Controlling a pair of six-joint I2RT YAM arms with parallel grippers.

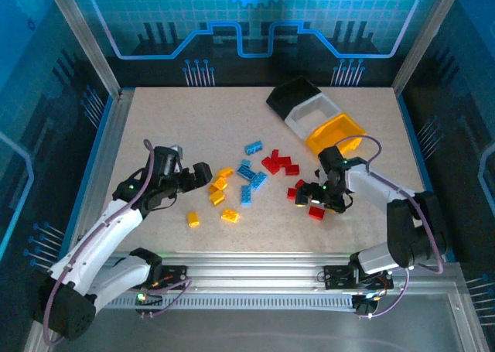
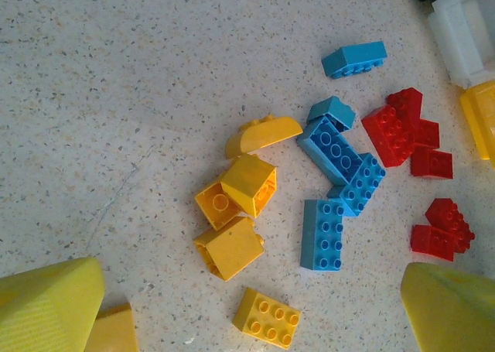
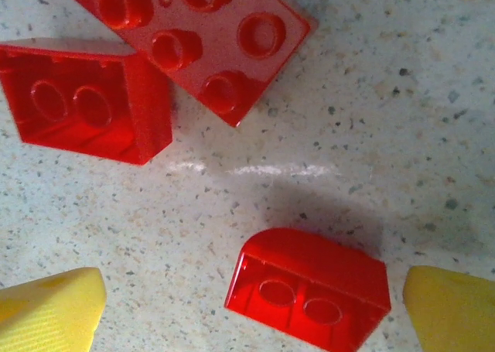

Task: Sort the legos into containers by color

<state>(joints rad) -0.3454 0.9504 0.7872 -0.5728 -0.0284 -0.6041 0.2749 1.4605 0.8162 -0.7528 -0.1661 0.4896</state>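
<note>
left hand (image 1: 203, 178) spread wide, holding nothing, just beside the orange-yellow legos (image 1: 219, 193) left of the desk (image 1: 155, 120) centre. right hand (image 1: 317, 199) spread too, a finger either side of a red lego (image 3: 309, 290). blue legos (image 1: 249, 178) lie between the two colours. black container (image 1: 290, 93), white container (image 1: 309, 112) and orange-yellow container (image 1: 334, 131) sit together towards the far right corner.

Glossy, smooth plastic legos (image 3: 309, 286); matt, speckled, finely grained table (image 3: 402, 97); smooth plastic containers (image 1: 303, 117).

I work in a robot lab cell: my fingers (image 2: 46, 305) hang over a speckled bench (image 1: 170, 120) fenced by aluminium posts (image 1: 81, 35), with a blue circuit-and-gear backdrop (image 1: 325, 11) beyond them and a mounting rail (image 1: 255, 263) behind.
</note>
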